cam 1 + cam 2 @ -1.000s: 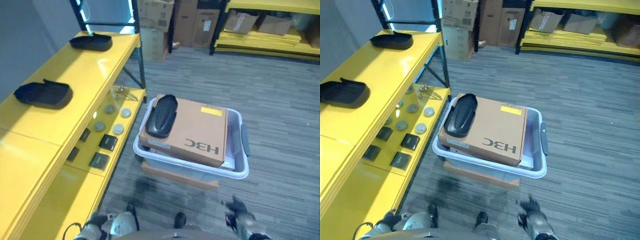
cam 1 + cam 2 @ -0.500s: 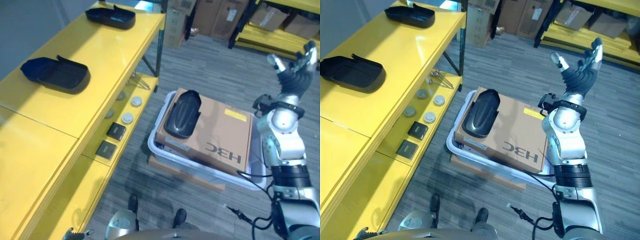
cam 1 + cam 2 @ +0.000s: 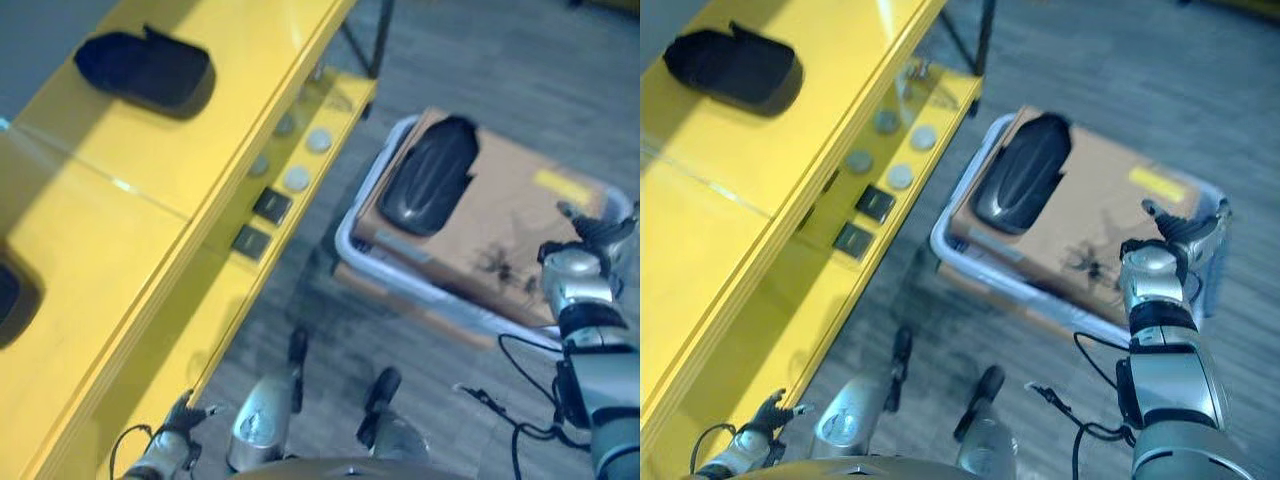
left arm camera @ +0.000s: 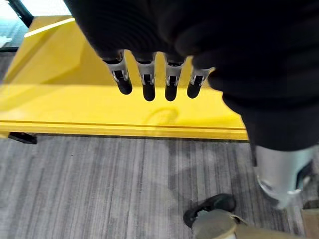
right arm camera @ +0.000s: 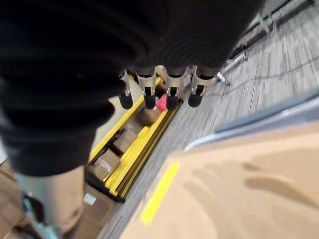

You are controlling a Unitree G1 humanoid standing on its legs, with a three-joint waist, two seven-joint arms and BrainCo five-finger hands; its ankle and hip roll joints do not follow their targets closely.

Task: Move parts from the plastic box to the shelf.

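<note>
Resting on a cardboard box (image 3: 500,225) inside the plastic box (image 3: 960,210), the dark part (image 3: 428,187) lies at the cardboard's shelf-side end, untouched by either hand. The plastic box stands on another cardboard box just beside the yellow shelf (image 3: 150,250).

Change over the last second: the right hand (image 3: 598,232), low and idle a second ago and raised high half a second ago, has come down to hover over the far end of the cardboard box, well apart from the part. Its fingers (image 5: 172,94) are straight and hold nothing.

The left hand (image 3: 186,418) hangs low near the shelf's front edge, fingers (image 4: 147,84) straight, also empty.

Other dark parts (image 3: 145,70) already lie on the shelf top; small discs (image 3: 902,176) and flat squares (image 3: 865,220) sit on the lower level.

Judgement: the reach is under way, but no grasp is made. The right hand must cross the cardboard toward the shelf side to meet the part.
</note>
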